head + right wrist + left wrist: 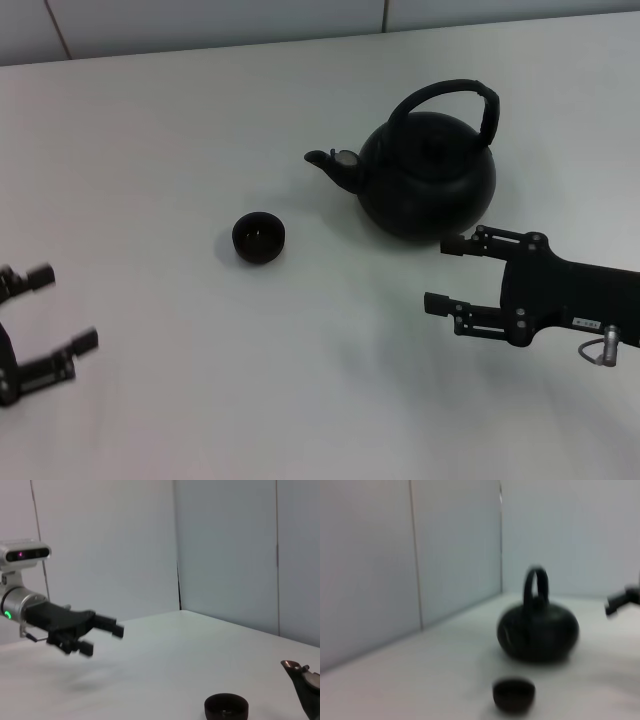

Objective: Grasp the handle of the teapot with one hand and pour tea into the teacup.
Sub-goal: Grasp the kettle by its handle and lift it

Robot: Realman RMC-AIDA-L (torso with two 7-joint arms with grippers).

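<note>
The matte-black teapot (428, 178) stands upright on the white table, its short spout (330, 165) pointing toward my left side. Its arched black handle (447, 103) loops over the top, untouched. The small black teacup (259, 237) sits on the table left of the spout, apart from it. My right gripper (447, 273) is open and empty, just in front of the teapot's base. My left gripper (62, 307) is open and empty at the table's left edge. The left wrist view shows the teapot (538, 632) behind the teacup (514, 695). The right wrist view shows the teacup (226, 707), the spout (300, 677) and my left gripper (102, 635).
The white table (150, 150) stretches around both objects. A pale panelled wall (200, 25) runs along its far edge.
</note>
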